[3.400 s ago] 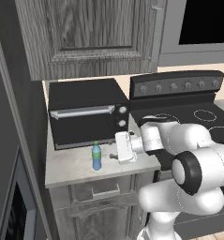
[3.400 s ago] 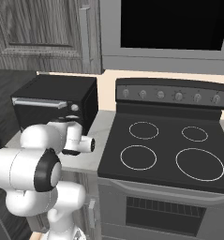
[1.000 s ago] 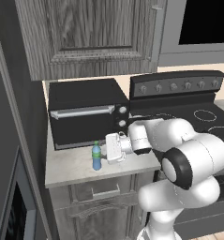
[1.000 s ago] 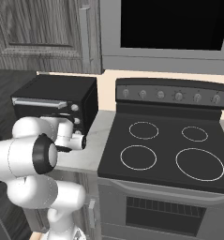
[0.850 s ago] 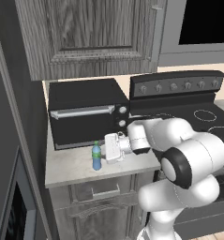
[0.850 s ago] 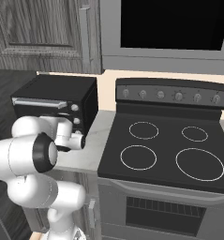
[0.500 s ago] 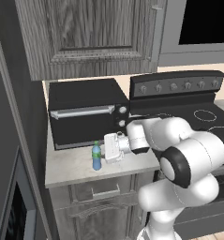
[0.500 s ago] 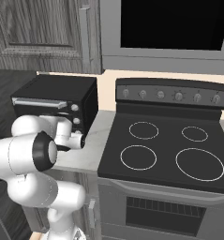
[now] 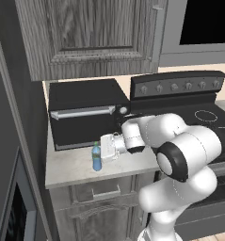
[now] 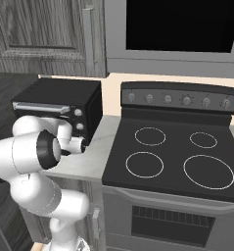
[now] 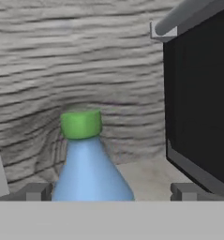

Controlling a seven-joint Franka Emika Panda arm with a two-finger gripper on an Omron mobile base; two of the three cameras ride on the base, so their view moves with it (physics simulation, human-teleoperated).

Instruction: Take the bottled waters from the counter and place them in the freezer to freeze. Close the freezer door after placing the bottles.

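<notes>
Desk (image 9: 76, 165): pale stone slab, narrow, set left of the black stove (image 9: 203, 117) and running up to its edge. Grey wood-grain drawers (image 9: 104, 193) below the slab.

On the desk:
- Black toaster oven (image 9: 83, 117), at the back, taking up most of the depth; silver handle across its front.
- Blue bottle (image 9: 97, 157) with green cap, upright, on the bare front strip just in front of the toaster oven, towards the middle of it.

Seen from the hand, the blue bottle stands left of the toaster oven's dark face.

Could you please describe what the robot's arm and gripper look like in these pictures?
The arm is made of glossy white rounded segments with dark grey to black joint rings. It ends in a boxy white gripper. In the hand view the jaws end in small, square, dark grey tips. No cables or markings show.
</notes>
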